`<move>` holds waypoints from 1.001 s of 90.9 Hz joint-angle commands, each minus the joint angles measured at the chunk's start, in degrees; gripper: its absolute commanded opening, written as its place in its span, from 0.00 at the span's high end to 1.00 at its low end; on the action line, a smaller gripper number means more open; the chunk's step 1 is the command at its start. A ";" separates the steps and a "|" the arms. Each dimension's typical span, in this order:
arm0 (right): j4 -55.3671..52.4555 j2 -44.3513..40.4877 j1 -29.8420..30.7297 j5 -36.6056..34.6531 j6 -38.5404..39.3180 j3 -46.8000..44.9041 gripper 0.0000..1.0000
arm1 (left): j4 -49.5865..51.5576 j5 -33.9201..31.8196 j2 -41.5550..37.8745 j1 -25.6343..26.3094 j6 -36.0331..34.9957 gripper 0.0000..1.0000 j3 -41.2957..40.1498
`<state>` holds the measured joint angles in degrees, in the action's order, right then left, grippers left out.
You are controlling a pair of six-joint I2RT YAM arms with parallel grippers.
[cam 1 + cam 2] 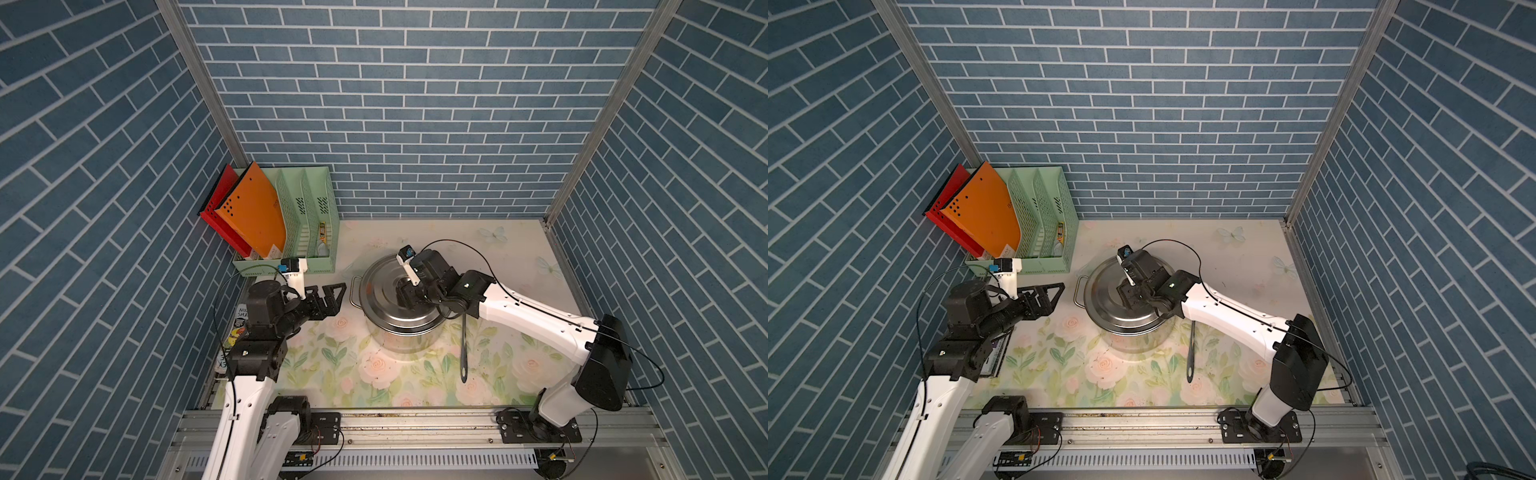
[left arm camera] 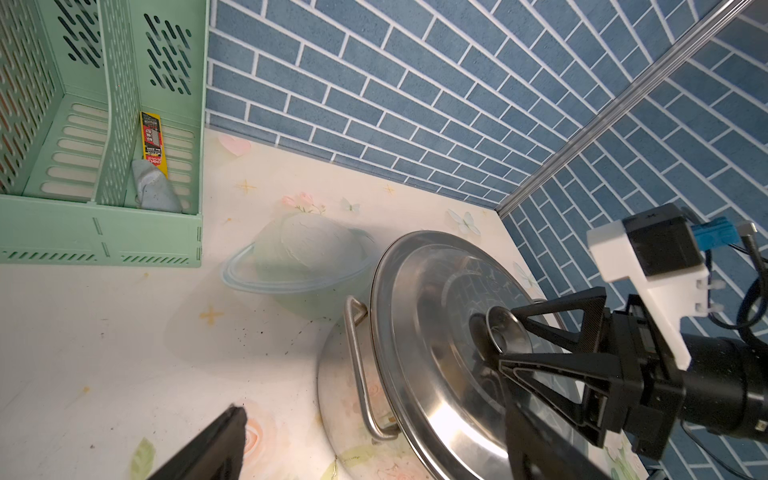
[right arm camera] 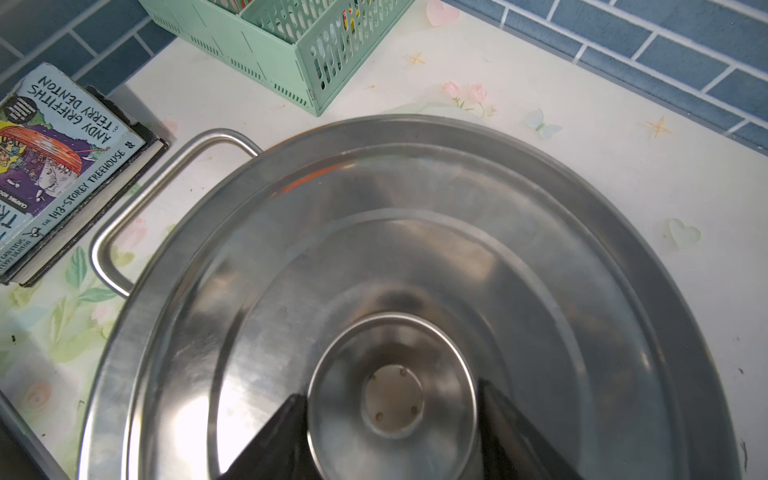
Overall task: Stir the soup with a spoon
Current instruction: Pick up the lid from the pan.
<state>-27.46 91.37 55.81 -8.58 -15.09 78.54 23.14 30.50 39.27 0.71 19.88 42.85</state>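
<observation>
while the lid sits on the pot, the right end effector hangs over the pot's centre with one finger on each side of the lid's knob. the right wrist view shows both fingertips right against the knob's rim; whether they clamp it or only touch it cannot be told. the spoon lies flat on the bench just beside the pot, on the right arm's side. its dark handle runs away from the pot toward the front rail, and its bowl is hidden under that arm. the left end effector hovers apart from the pot, off its visible loop handle, jaws spread wide and holding nothing. a green file rack stands behind the pot toward the left arm's side, and a book lies farther out beyond that same loop handle.
</observation>
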 commanded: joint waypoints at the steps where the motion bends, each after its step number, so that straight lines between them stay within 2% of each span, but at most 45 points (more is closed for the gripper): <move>1: -0.56 -0.50 -0.18 0.73 -1.39 -2.26 0.34 | 0.24 -0.10 -0.06 -0.10 -0.54 0.00 1.36; 32: 10.46 -1.76 -0.16 -1.70 -0.42 -8.89 0.34 | 0.67 0.26 -0.29 -0.10 -0.47 0.00 1.61; 50: 16.44 -4.60 -0.13 -3.36 -0.90 -14.03 0.41 | 0.69 0.34 -0.16 -0.08 -0.54 0.00 1.71; 81: 26.99 -9.22 -0.17 -2.58 0.13 -24.17 0.42 | 0.66 0.44 -0.27 -0.10 -0.26 0.00 1.79; 91: 29.44 -9.28 -0.14 -2.56 1.10 -25.57 0.46 | 0.68 0.56 -0.22 -0.10 -0.20 0.00 1.88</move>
<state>3.33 81.93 55.86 -10.24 -14.39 55.92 23.33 30.57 39.27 0.71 19.90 43.22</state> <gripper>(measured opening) 0.613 0.998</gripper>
